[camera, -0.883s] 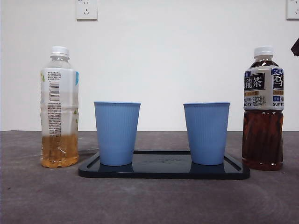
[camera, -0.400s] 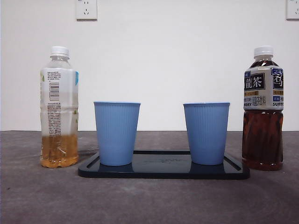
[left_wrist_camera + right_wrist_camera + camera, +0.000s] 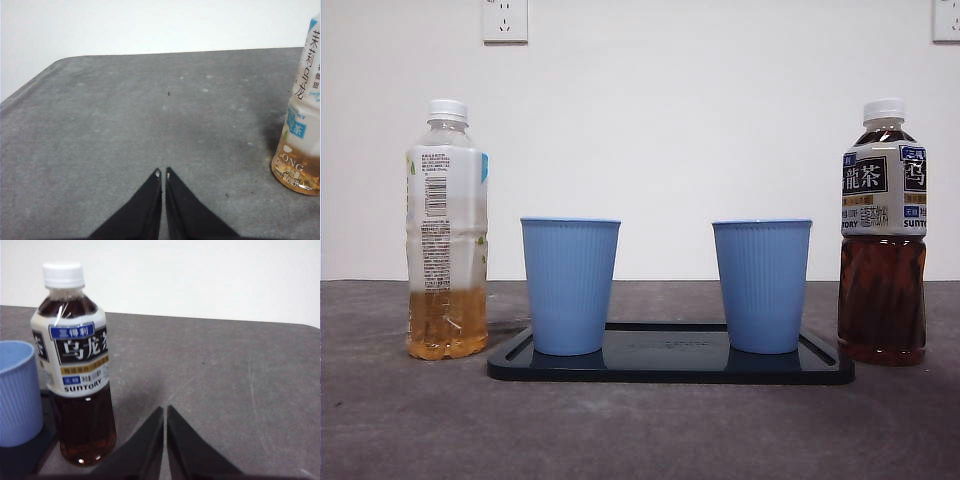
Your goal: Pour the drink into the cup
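Presently, a capped clear plastic bottle of pale tea (image 3: 446, 230), mostly empty and light, stands left of two ribbed blue plastic cups (image 3: 570, 285) on a black tray (image 3: 670, 368); a nearly full, heavier dark oolong bottle (image 3: 882, 232) stands right. Both want a mid-body grip on thin, slippery walls. Left end effector (image 3: 162, 173) and right end effector (image 3: 164, 409) are closed, empty, above the grey worktop (image 3: 640, 430).

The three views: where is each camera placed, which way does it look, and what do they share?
Front view: low, at table height, looking level at two blue cups on a dark tray between two bottles; no arm shows.
Left wrist view: above the left gripper, fingers shut, pale tea bottle beside.
Right wrist view: above the right gripper, fingers shut, near the dark tea bottle.
Shared: front view also shows both bottles.
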`<state>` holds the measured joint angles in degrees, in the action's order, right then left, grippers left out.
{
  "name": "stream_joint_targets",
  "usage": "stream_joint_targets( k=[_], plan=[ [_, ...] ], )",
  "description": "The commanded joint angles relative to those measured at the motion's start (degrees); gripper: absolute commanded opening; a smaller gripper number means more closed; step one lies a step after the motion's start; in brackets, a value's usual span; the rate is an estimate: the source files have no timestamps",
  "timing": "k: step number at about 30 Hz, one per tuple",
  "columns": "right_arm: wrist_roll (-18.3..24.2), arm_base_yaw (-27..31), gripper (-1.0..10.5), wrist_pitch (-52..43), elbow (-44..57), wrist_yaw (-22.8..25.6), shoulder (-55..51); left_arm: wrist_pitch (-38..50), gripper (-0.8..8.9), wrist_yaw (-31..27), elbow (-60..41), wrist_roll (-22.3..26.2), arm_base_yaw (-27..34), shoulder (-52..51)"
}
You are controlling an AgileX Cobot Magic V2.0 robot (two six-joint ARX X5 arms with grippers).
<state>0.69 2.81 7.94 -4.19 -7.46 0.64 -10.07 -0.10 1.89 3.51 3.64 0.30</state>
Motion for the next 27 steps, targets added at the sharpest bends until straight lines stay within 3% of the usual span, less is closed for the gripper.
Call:
stream_joint_targets(
  k=[1, 27],
  plan=[
    [0.6, 0.1, 0.1, -0.6, 0.7, 0.1, -0.4, 0.9, 0.11, -0.1, -0.9, -0.3, 0.1, -0.1],
    [-0.2, 0.1, 0.1, 1.0, 3.7, 0.0, -0.4, 0.9, 0.11, -0.1, -0.9, -0.3, 0.1, -0.1]
  ],
)
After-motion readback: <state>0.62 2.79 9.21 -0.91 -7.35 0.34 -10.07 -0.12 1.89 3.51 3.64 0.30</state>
